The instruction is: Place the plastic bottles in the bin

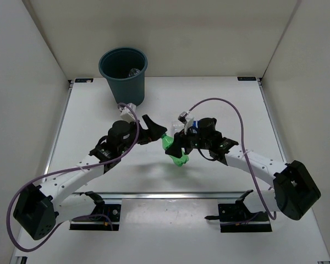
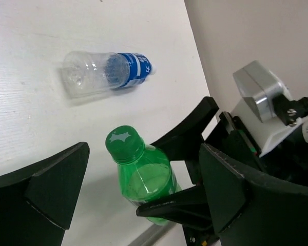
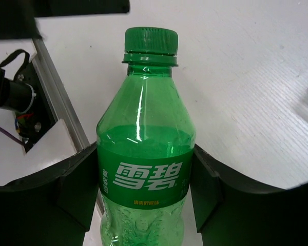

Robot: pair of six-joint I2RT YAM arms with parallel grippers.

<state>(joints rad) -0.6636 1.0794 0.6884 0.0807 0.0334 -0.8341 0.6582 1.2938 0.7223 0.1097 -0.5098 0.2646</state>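
From above, the bin (image 1: 124, 69) is standing at the far edge of the tabletop (image 1: 93, 124), left of its middle, with a clear object (image 1: 135, 71) glinting inside it. Near the middle of the tabletop the right gripper (image 1: 179, 147) is clenching the green bottle (image 1: 173, 149) around its body, the cap pointing toward the left gripper (image 1: 154, 131), which is gaping wide just beside that cap. The clear bottle with blue label (image 1: 188, 122) is lying just beyond the right gripper, toward the far edge. In the left wrist view, the left fingers (image 2: 56, 184) are spreading apart and touching nothing, while the green bottle's cap is poking up between them and the right arm's black fingers are pinching the body below; the blue-labelled bottle is lying on its side further off on the white surface. In the right wrist view, both right fingers (image 3: 66, 197) are pressing against the bottle's label band on either side. The green bottle's base is not resting on the tabletop.
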